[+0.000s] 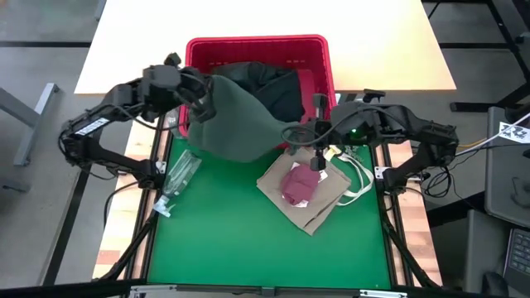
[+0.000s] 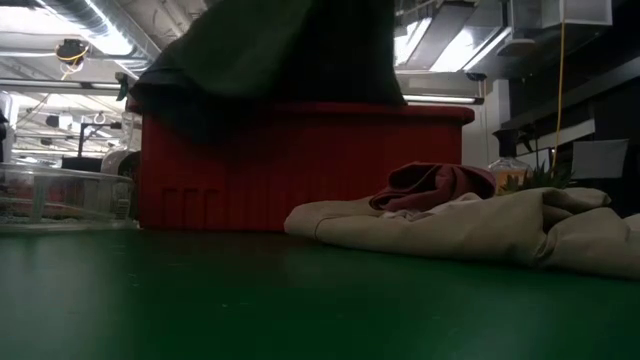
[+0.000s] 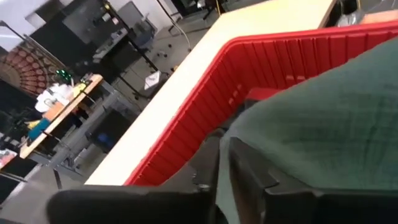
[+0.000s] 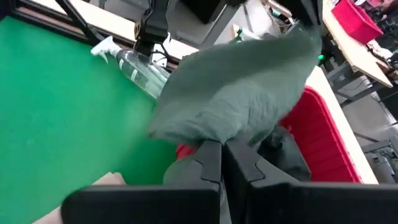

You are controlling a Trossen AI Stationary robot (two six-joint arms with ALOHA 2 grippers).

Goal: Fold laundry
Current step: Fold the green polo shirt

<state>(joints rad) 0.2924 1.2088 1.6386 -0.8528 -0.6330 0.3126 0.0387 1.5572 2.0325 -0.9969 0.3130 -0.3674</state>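
Presently — olive-green shirt (image 1: 236, 124) lifted between both arms, upper centre of frame.
Left gripper (image 1: 201, 106) and right gripper (image 1: 317, 126) each clamp an edge — holding it stretched partly over the red basket's front edge.

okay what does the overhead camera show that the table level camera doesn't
Only the high view shows both arms: the left hand and the right hand at the olive-green garment, plus dark clothes inside the red basket. Only the low view shows the ceiling lights of the room behind. Both show the basket, the green garment, the tan top, the maroon piece on it, and the clear bottle.
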